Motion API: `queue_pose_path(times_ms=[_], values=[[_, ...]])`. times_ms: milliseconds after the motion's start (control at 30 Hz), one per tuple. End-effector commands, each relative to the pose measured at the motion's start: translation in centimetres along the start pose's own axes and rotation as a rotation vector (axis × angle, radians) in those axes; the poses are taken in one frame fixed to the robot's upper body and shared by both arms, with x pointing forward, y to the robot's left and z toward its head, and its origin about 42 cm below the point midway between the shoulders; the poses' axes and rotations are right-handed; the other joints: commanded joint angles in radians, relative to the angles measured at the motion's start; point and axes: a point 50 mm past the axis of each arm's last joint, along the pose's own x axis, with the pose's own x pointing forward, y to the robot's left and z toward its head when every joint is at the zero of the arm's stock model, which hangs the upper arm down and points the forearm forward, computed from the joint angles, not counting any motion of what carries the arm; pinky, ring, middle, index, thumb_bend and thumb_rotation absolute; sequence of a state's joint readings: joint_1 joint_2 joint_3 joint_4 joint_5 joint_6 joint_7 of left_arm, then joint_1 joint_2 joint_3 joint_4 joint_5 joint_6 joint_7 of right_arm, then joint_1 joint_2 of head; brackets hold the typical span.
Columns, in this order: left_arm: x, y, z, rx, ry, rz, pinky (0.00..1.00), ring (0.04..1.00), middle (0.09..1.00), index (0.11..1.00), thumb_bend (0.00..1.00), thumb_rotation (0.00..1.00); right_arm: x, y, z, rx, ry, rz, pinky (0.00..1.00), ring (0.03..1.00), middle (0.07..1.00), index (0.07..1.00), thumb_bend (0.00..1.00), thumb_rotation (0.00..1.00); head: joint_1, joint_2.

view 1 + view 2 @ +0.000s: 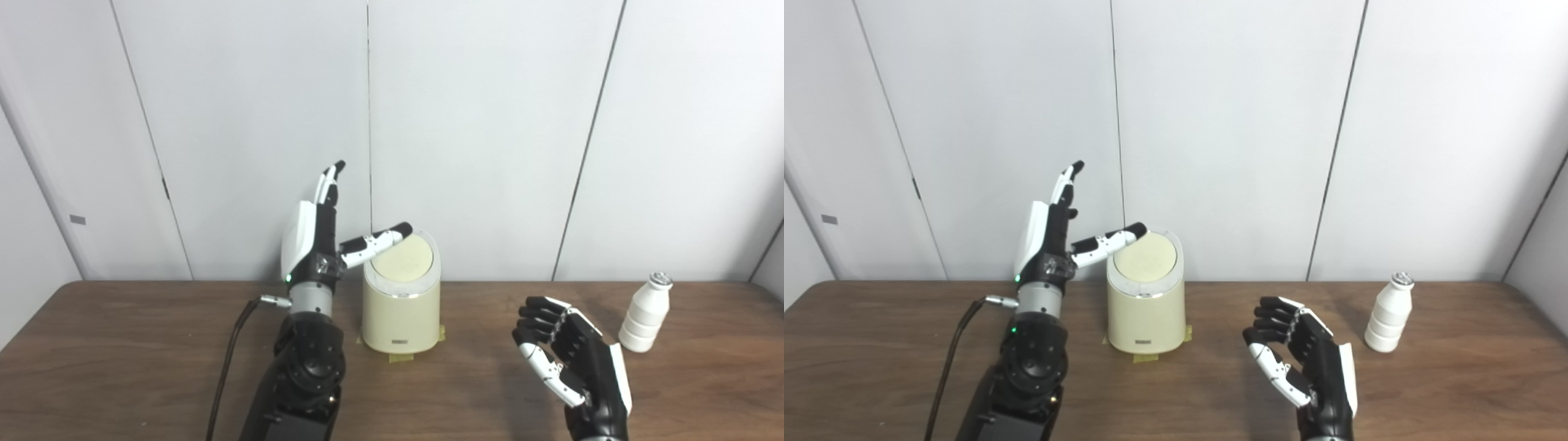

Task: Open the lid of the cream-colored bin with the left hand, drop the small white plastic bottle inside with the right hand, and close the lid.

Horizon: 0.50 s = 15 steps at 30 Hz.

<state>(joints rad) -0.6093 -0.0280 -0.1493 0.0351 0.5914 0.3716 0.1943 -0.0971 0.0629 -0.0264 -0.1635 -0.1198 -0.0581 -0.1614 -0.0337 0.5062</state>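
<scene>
Nearest us, our right hand (572, 361) waits empty, fingers loosely curled, beside the upright bottle (646, 313). Our left hand (318, 236), spread and empty, has its thumb at the bin (401, 312) lid (402, 258). We recommend pressing squarely on the lid's round cream panel.

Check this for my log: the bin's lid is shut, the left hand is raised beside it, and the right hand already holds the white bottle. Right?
Not quite. The right hand holds nothing; the left eye view shows the white bottle standing apart on the table. The bin's lid is shut, with the left hand raised beside it.
</scene>
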Motion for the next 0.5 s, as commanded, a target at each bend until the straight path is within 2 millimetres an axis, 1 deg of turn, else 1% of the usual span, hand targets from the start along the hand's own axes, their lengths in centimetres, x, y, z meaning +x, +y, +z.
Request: queue_pose_path(times_ms=[0,133,200,367,467], values=[[1.5,0.5,2.6,0.034,-0.11,0.048,0.89,0.997,1.0,1.0,0.91,0.32,1.4,0.8,2.3,0.026,-0.098,0.003,0.54,0.595,0.617,0.62,0.3,0.25,-0.001,0.002],[1.9,-0.4,2.2,0.107,-0.115,0.03,0.96,1.0,1.0,1.0,0.91,0.3,1.4,0.7,2.3,0.022,-0.102,0.009,0.54,0.597,0.618,0.622,0.29,0.26,-0.001,0.003],[2.1,-0.7,2.0,0.127,-0.109,0.023,0.99,1.0,1.0,0.998,0.9,0.27,1.4,0.7,2.3,0.025,-0.103,0.008,0.54,0.597,0.62,0.622,0.29,0.26,0.0,0.004],[2.7,-1.3,1.6,0.173,-0.083,0.019,1.0,1.0,1.0,0.996,0.88,0.22,1.4,0.8,2.4,0.032,-0.102,0.006,0.54,0.596,0.62,0.622,0.3,0.25,-0.002,0.007],[3.0,-1.4,1.3,0.212,-0.07,0.027,1.0,1.0,1.0,0.995,0.87,0.22,1.4,0.8,2.3,0.026,-0.106,0.004,0.54,0.594,0.62,0.62,0.3,0.25,-0.004,0.007]])
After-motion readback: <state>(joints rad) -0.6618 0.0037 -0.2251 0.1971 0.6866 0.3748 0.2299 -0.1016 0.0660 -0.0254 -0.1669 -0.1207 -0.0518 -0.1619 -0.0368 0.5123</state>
